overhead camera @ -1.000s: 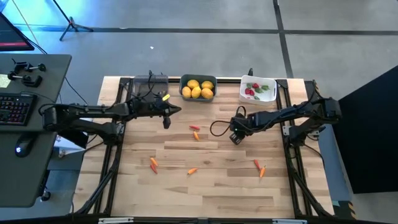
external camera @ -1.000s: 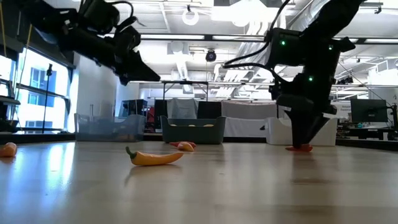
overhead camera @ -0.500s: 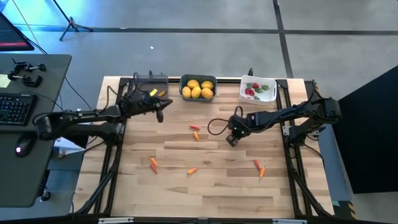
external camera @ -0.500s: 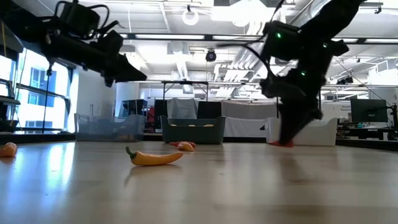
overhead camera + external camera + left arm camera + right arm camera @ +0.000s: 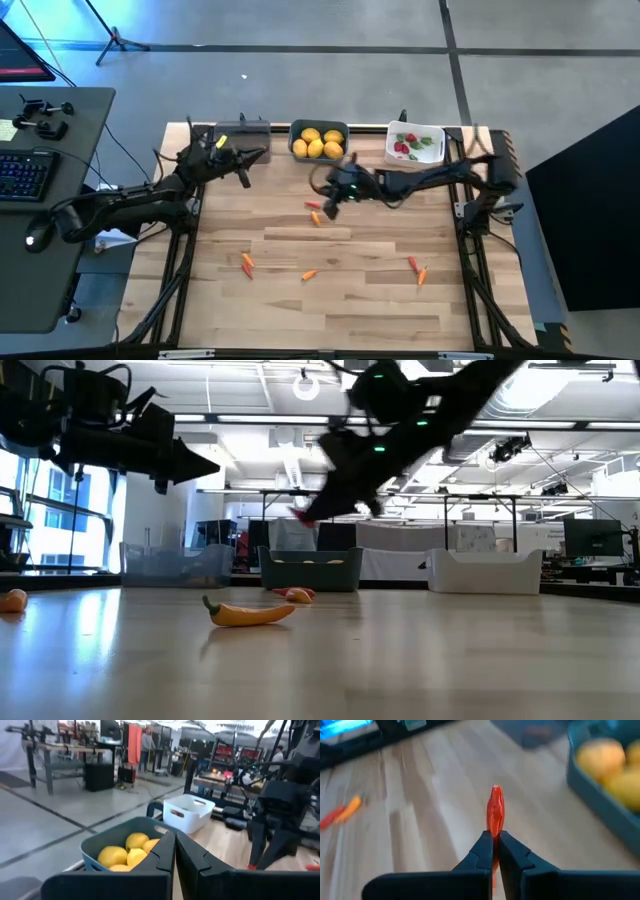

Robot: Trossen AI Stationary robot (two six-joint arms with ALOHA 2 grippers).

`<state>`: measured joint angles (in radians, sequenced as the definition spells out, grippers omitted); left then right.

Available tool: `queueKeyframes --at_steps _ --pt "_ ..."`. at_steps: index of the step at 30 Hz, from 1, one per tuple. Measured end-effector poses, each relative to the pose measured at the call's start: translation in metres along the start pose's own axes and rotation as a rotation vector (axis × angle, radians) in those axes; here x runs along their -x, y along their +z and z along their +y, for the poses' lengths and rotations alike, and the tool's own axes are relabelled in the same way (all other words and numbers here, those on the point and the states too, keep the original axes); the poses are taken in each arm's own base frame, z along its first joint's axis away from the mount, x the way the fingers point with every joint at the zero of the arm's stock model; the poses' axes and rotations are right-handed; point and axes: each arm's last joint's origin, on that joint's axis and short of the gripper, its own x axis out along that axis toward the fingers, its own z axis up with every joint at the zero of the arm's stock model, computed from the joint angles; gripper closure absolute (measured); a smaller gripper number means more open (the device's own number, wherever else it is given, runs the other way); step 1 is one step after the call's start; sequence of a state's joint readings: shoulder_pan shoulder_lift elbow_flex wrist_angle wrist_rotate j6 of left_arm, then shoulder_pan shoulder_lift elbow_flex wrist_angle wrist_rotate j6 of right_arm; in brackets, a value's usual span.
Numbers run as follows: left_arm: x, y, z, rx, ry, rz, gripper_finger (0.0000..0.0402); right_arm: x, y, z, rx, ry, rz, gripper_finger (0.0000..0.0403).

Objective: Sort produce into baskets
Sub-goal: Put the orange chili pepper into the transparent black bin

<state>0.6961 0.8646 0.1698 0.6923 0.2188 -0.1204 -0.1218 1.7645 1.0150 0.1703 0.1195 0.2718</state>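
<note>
My right gripper hangs over the table's middle, just near of the dark teal basket, shut on a small red piece. The teal basket holds yellow lemons. To its left stands the clear-grey basket. To its right the white basket holds red and green bits. My left gripper is shut on nothing, level, beside the clear-grey basket. Loose on the wood lie red-and-orange pairs of small chili peppers and a single orange one. My right gripper pinches the red piece's lower end between its two fingertips. The piece lies along the fingers and sticks out beyond them. The fingers slant down from the table's right side. The piece is lifted clear of the table.
A yellow-orange pepper-like piece lies nearest in the low view. The wooden table has bare room along its near half. A desk with a keyboard stands off the table's left side.
My right gripper has taken the red piece off the table right of centre, risen, tipped from pointing down toward level, and swung toward the table's left, reaching a spot just near of the teal basket. My left gripper, staying shut, has drawn back toward the far left, beside the clear-grey basket.
</note>
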Motion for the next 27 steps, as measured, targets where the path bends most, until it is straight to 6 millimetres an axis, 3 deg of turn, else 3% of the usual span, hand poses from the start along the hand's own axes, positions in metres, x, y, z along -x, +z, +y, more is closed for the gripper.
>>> queueKeyframes --at_steps 8,14,27 --pt "0.005 0.010 0.006 -0.024 0.026 -0.092 0.0401 -0.065 0.053 -0.002 0.056 -0.030 -0.127 0.0402" --pt "0.012 0.018 0.012 -0.042 0.074 -0.148 0.0401 -0.096 0.083 -0.014 0.048 -0.065 -0.204 0.0402" --pt "0.019 0.026 0.017 -0.023 0.116 -0.201 0.0401 -0.164 0.102 -0.032 0.026 -0.101 -0.282 0.0403"
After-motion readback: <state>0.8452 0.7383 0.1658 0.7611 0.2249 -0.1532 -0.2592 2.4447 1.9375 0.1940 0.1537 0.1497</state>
